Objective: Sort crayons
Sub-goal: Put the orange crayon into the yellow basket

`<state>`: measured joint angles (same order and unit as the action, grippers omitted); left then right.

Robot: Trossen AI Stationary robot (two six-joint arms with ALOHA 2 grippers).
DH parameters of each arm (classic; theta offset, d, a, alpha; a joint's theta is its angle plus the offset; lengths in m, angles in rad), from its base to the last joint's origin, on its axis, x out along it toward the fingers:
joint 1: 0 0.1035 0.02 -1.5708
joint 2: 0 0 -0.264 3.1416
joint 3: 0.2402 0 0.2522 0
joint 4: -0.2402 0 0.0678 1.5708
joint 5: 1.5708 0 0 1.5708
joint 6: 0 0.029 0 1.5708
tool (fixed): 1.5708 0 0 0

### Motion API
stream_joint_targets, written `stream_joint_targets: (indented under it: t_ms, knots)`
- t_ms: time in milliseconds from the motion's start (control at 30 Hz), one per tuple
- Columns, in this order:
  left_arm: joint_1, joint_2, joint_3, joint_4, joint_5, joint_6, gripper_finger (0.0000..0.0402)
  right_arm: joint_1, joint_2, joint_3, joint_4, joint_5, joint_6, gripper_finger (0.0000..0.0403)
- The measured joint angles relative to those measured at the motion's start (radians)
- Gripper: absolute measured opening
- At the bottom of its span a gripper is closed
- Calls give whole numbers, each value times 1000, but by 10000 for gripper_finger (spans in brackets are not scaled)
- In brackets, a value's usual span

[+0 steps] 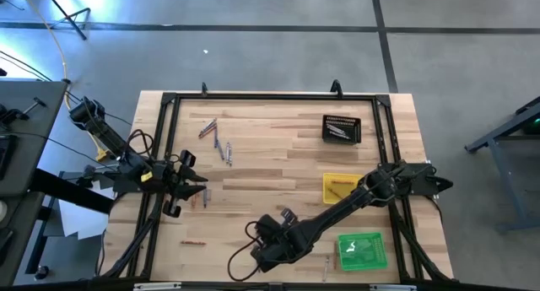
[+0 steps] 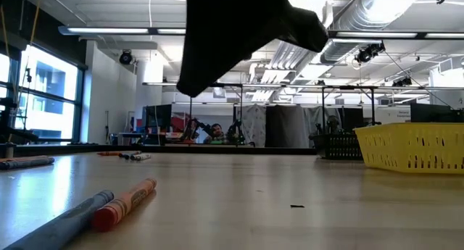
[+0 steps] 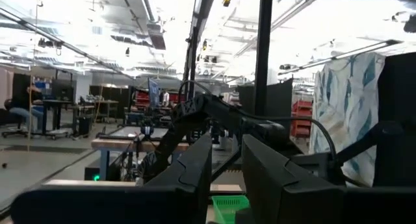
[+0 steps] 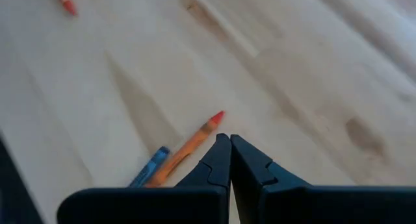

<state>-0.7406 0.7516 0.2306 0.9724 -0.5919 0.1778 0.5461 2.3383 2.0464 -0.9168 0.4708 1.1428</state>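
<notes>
**Wood tabletop, open workshop behind**

Crayons (image 1: 221,142) lie scattered on the pale plank tabletop (image 1: 270,169); an orange crayon (image 4: 188,146) sits just beside a blue one (image 4: 149,167), under the right pincer (image 4: 230,141), tips pressed together. Left pincer (image 1: 199,186) spread, empty, at the left edge. Yellow tray (image 2: 417,145) right; ceiling ducts and lights beyond.

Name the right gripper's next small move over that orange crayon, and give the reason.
Probably open the fingers first. The right gripper is shut, hovering just past the orange crayon, which lies on the table against a blue crayon; shut fingers cannot straddle it.
</notes>
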Motion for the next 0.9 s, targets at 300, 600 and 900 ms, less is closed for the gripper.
stream_joint_targets:
  t_ms: [300,600,900]
  knots:
    - [0,0,0,4,2,10,74,-18,0,0,119,-128,-82,34]
    - [0,8,0,-11,5,-59,74,-31,20,1,120,-138,102,108]
    - [-46,37,0,0,5,-96,74,-38,54,0,107,-111,218,114]
